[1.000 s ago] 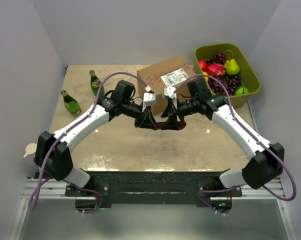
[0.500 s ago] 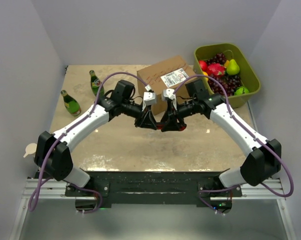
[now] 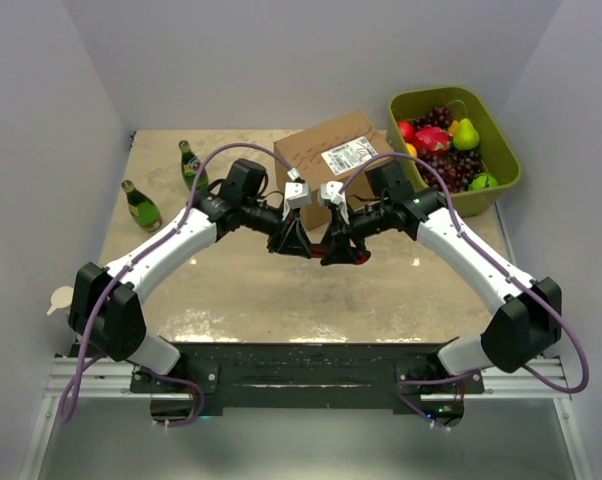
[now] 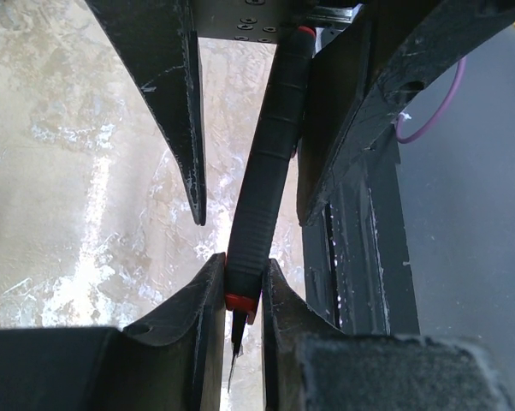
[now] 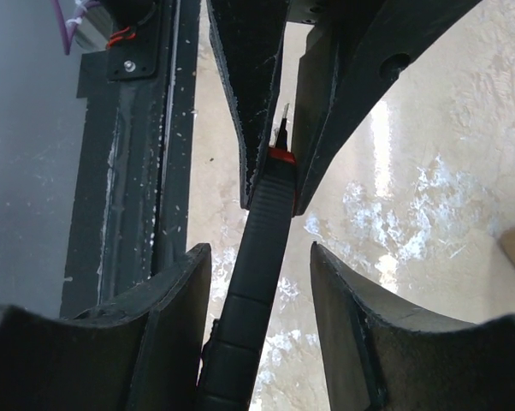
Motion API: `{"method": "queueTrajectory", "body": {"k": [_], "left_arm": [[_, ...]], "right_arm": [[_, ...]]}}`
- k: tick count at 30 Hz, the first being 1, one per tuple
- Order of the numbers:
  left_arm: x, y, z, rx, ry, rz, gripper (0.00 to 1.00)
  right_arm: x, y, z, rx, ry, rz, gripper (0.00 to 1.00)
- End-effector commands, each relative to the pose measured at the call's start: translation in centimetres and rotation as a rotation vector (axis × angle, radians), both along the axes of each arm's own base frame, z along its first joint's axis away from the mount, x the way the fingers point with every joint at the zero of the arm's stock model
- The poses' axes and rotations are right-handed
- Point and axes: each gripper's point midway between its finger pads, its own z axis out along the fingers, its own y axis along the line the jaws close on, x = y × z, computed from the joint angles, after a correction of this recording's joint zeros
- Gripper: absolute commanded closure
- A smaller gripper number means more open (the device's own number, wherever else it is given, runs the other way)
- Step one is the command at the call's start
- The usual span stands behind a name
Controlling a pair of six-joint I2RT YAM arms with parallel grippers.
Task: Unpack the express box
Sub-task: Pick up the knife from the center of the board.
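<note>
The express box (image 3: 316, 152), brown cardboard with a white label (image 3: 349, 155), sits closed at the back of the table, just behind both grippers. A utility knife (image 4: 270, 163) with a black ribbed handle, red collar and bare blade is held above the tabletop between the arms. My left gripper (image 4: 242, 276) is shut on it at the red collar end. My right gripper (image 5: 259, 250) faces it, open, with its fingers either side of the knife's handle (image 5: 256, 257); the handle lies near the left finger, with a gap to the right one. From above, the left gripper (image 3: 303, 243) and right gripper (image 3: 331, 248) meet tip to tip.
An olive-green tub (image 3: 504, 142) of fruit stands at the back right, beside the box. Two green bottles (image 3: 141, 207) (image 3: 191, 165) lie at the back left. Grey walls close in the table on three sides.
The right gripper has stayed about where it was, and its jaws have narrowed somewhat. The left gripper has kept its hold.
</note>
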Motion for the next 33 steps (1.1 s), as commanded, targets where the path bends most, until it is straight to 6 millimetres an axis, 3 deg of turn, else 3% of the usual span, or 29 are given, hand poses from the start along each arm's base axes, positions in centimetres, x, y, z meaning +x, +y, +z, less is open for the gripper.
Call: {"method": "queueTrajectory", "body": {"k": [1, 3, 6, 8, 10, 19, 20, 21, 22, 24, 29, 32, 33], "left_arm": [[1.7, -0.7, 3.7, -0.076, -0.134, 0.017, 0.77], [1.6, -0.5, 3.4, -0.066, -0.151, 0.007, 0.73], [1.2, -0.3, 3.2, -0.056, -0.165, -0.017, 0.75], [1.3, -0.2, 3.2, -0.052, -0.177, -0.020, 0.83], [1.2, -0.2, 3.4, -0.057, -0.187, -0.031, 1.00], [0.8, -0.2, 3.4, -0.068, -0.152, -0.029, 1.00], [0.7, -0.2, 3.4, -0.064, -0.153, -0.024, 0.98], [0.9, -0.1, 3.3, -0.057, -0.157, -0.014, 0.84], [0.9, 0.0, 3.3, -0.059, -0.161, -0.016, 0.86], [0.5, -0.1, 3.3, -0.066, -0.155, -0.032, 1.00], [0.1, -0.4, 3.6, -0.095, -0.112, -0.040, 1.00], [0.1, -0.5, 4.0, -0.107, -0.108, -0.043, 1.00], [0.1, -0.5, 3.9, -0.106, -0.106, -0.042, 1.00]], "right_arm": [[0.1, 0.5, -0.2, -0.019, -0.035, 0.005, 1.00], [0.2, 0.5, -0.2, -0.023, -0.033, 0.006, 1.00], [0.6, 0.2, 0.0, -0.043, -0.070, 0.004, 1.00], [1.2, 0.1, 0.1, -0.060, -0.103, -0.008, 1.00], [1.4, 0.1, 0.2, -0.061, -0.112, -0.014, 1.00], [1.0, 0.2, 0.0, -0.060, -0.105, -0.012, 1.00], [1.0, 0.1, -0.1, -0.063, -0.104, -0.013, 1.00], [1.0, 0.1, 0.0, -0.063, -0.112, -0.012, 1.00], [1.1, 0.0, 0.0, -0.064, -0.114, -0.013, 1.00], [1.0, 0.1, 0.1, -0.057, -0.115, -0.003, 1.00], [0.5, 0.4, 0.1, -0.034, -0.105, 0.023, 1.00], [-0.3, 0.6, -0.3, -0.014, -0.073, 0.065, 0.68], [-0.4, 0.6, -0.6, -0.016, -0.067, 0.070, 0.65]]}}
